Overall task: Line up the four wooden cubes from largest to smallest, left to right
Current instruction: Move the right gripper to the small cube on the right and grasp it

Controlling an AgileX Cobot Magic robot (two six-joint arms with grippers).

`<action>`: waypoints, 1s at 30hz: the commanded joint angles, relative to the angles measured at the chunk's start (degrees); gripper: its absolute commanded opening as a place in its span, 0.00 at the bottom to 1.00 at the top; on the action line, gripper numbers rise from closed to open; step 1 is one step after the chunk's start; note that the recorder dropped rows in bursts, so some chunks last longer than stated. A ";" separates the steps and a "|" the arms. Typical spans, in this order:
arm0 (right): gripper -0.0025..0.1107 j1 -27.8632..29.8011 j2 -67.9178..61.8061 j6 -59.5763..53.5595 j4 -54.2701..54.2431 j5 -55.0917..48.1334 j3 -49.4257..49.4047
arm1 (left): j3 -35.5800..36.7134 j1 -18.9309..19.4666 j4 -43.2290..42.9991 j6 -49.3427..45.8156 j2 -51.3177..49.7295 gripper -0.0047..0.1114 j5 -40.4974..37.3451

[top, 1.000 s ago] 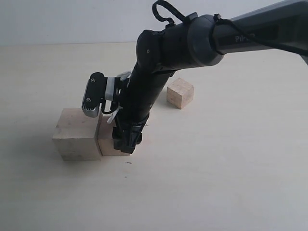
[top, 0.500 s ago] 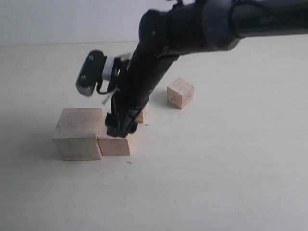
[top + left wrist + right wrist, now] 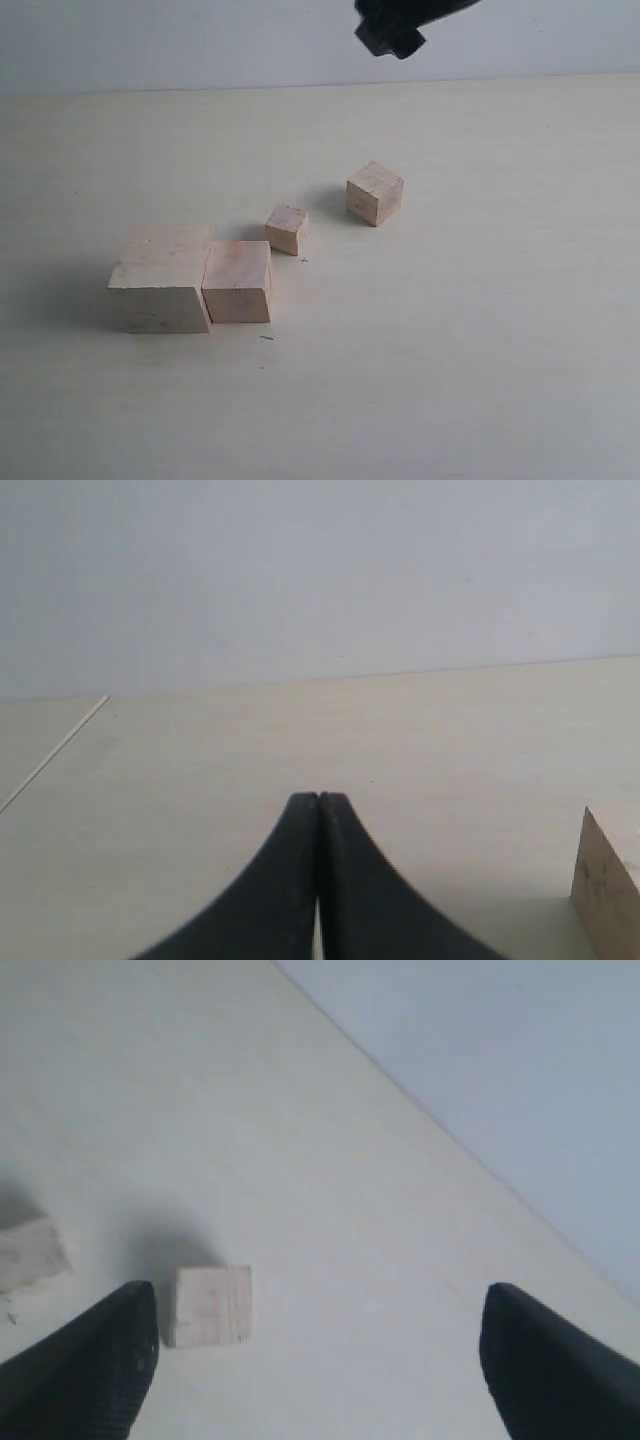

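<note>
Four pale wooden cubes lie on the table. The largest cube (image 3: 160, 278) stands at the left, with the second-largest cube (image 3: 238, 282) touching its right side. The smallest cube (image 3: 287, 229) sits just behind them, and the third cube (image 3: 375, 192) lies further back right. My right gripper (image 3: 320, 1295) is open and empty, raised high above the third cube (image 3: 208, 1306), with the smallest cube (image 3: 30, 1252) at the frame edge. Only a black tip of the right arm (image 3: 392, 30) shows in the exterior view. My left gripper (image 3: 318, 798) is shut on nothing, well above the table, beside a cube's edge (image 3: 605, 895).
The pale table (image 3: 480, 330) meets a light wall (image 3: 200, 40) at the back. A thin seam (image 3: 55, 750) runs across the tabletop in the left wrist view.
The right arm rose from the second-largest cube, which it left against the largest cube, and pulled up and back almost out of the exterior view. The cubes stayed put.
</note>
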State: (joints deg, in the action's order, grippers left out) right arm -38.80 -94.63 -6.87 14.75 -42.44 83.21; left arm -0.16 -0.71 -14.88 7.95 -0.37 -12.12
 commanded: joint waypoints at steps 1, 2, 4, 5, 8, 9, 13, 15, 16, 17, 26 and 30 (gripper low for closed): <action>0.75 3.96 -3.70 3.65 0.47 -2.85 0.06 | 0.16 0.15 0.55 -0.21 0.37 0.04 0.20; 0.75 4.33 -4.68 3.77 0.35 -2.85 0.06 | 0.16 0.15 0.55 -0.21 0.37 0.04 0.20; 0.75 4.59 -7.43 4.53 0.21 -2.85 0.06 | 0.16 0.15 0.55 -0.21 0.37 0.04 0.20; 0.75 4.59 -8.63 4.99 0.21 -2.85 0.06 | 0.16 0.15 0.55 -0.21 0.37 0.04 0.20; 0.75 4.59 -13.44 5.09 -0.84 -2.16 0.06 | 0.16 0.15 0.55 -0.21 0.37 0.04 0.20; 0.75 4.59 -15.01 5.09 -1.42 -1.74 0.06 | 0.16 0.15 0.55 -0.21 0.37 0.04 0.20; 0.75 4.59 -20.34 5.09 -4.18 0.04 0.06 | 0.16 0.15 0.55 -0.21 0.37 0.04 0.20; 0.75 4.59 -22.27 5.09 -5.10 0.95 0.06 | 0.16 0.15 0.55 -0.21 0.37 0.04 0.20; 0.75 4.59 -23.14 4.90 -5.68 1.60 0.06 | 0.16 0.15 0.55 -0.21 0.37 0.04 0.20; 0.75 4.59 -23.92 4.78 -6.08 2.40 0.06 | 0.16 0.15 0.55 -0.21 0.37 0.04 0.20; 0.44 4.59 -29.56 2.76 -6.21 9.85 0.06 | 0.16 0.15 0.55 -0.21 0.37 0.04 0.20; 0.07 4.59 -27.82 1.82 -5.82 7.79 0.06 | 0.16 0.15 0.55 -0.21 0.37 0.04 0.20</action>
State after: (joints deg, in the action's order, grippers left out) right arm -34.46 -123.73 -4.18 8.40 -33.42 83.21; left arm -0.16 -0.71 -14.88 7.95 -0.37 -12.12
